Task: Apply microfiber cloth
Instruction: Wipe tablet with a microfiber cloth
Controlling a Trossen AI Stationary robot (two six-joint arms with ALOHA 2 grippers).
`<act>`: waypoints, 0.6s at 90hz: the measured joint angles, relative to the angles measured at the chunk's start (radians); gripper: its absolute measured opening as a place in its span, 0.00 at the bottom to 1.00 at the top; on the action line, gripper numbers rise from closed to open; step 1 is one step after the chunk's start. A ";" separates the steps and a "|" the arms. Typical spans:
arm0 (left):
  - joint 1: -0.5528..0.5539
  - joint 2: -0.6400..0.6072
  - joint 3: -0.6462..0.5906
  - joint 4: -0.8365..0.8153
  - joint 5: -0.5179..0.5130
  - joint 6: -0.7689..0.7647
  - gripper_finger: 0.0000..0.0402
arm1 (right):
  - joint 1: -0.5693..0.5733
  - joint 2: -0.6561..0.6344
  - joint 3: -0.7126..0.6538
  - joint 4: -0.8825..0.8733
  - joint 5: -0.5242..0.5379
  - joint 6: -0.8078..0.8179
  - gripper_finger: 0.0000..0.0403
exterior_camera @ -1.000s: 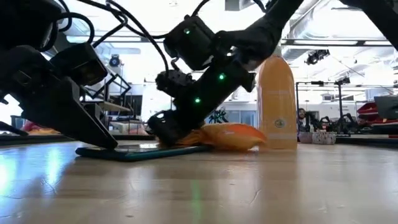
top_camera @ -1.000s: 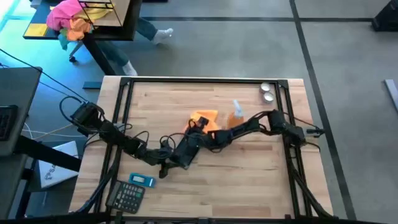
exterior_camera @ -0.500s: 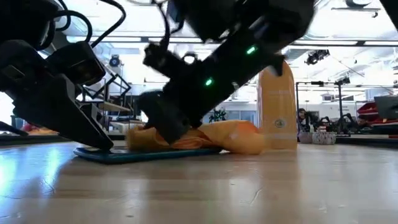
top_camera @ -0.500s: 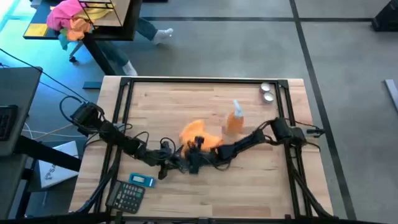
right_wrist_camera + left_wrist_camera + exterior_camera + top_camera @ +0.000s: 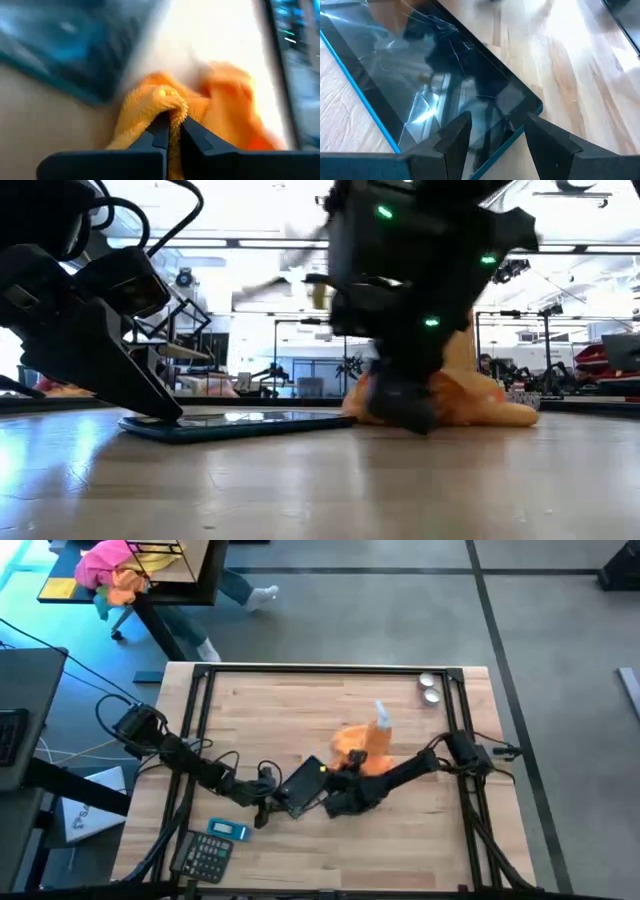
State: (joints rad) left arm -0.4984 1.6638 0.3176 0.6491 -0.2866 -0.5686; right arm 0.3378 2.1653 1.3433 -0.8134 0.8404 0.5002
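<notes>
Orange cloth sat pinched in the closed right hand, frame centre; left hand open astride the phone.

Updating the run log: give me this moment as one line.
left pincer: open, pinning phone corner | right pincer: shut on microfiber cloth | cloth off phone, on table beside it

In the low view the right gripper covers the middle of the cloth and is smeared by motion. The phone runs off the left wrist picture's edge. The right wrist view is blurred beyond the cloth.
</notes>
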 joint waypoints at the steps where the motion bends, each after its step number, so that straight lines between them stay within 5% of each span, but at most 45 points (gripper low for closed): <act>1: 0.000 0.000 0.000 0.000 0.000 0.000 0.42 | 0.000 -0.002 0.000 -0.012 0.001 0.006 0.00; 14: 0.000 0.000 0.000 0.000 0.002 -0.003 0.42 | 0.005 -0.025 -0.006 -0.040 0.009 0.042 0.00; 25: 0.000 0.000 0.000 0.000 0.000 -0.003 0.42 | 0.017 -0.046 -0.006 0.173 -0.022 -0.050 0.00; 40: 0.000 0.000 0.000 0.002 -0.002 -0.003 0.42 | 0.025 -0.048 -0.003 0.561 -0.318 -0.347 0.00; 54: 0.005 0.000 0.000 0.003 -0.003 -0.004 0.42 | 0.017 -0.048 -0.003 0.859 -0.504 -0.420 0.00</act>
State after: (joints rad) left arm -0.4937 1.6637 0.3176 0.6518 -0.2897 -0.5724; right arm 0.3550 2.1178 1.3407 0.0459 0.3366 0.0804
